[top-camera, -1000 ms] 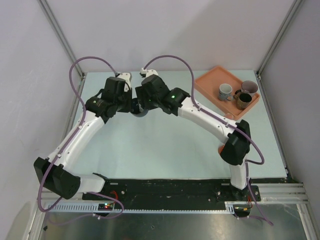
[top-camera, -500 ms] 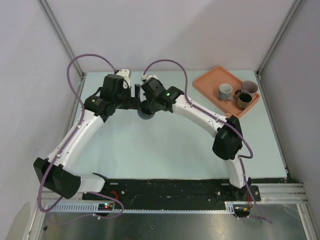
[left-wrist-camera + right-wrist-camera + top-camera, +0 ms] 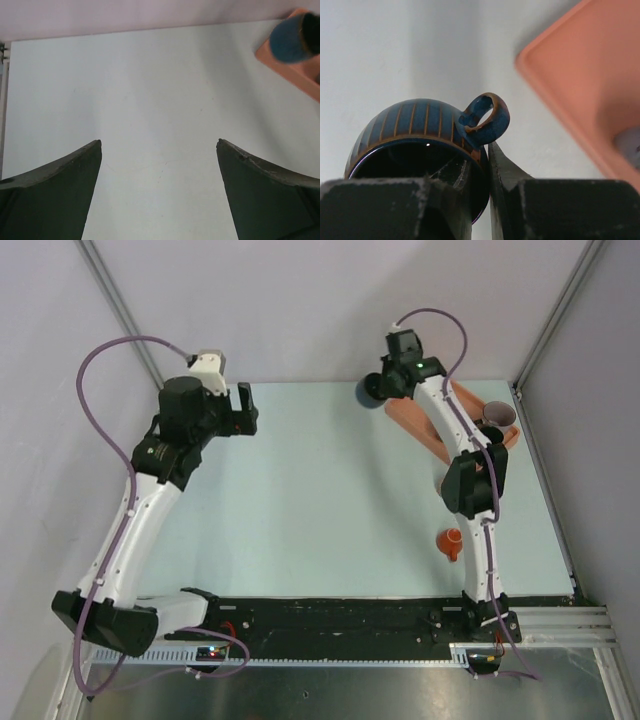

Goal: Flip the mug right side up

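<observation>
The mug is dark blue with thin orange stripes and a loop handle. My right gripper is shut on its rim beside the handle, one finger inside the mouth and one outside. The mug's mouth faces the wrist camera. In the top view the right gripper holds the mug at the back of the table, next to the tray's left corner. My left gripper stands open and empty at the back left, far from the mug; its jaws frame only bare table.
An orange tray sits at the back right, partly behind the right arm, with a mug on it. The tray fills the right of the right wrist view. A small orange cup lies near the right arm's base.
The left gripper opened, let go of the mug and drew back to the left. The right gripper closed on the rim and carried the mug from mid-table to beside the tray.
</observation>
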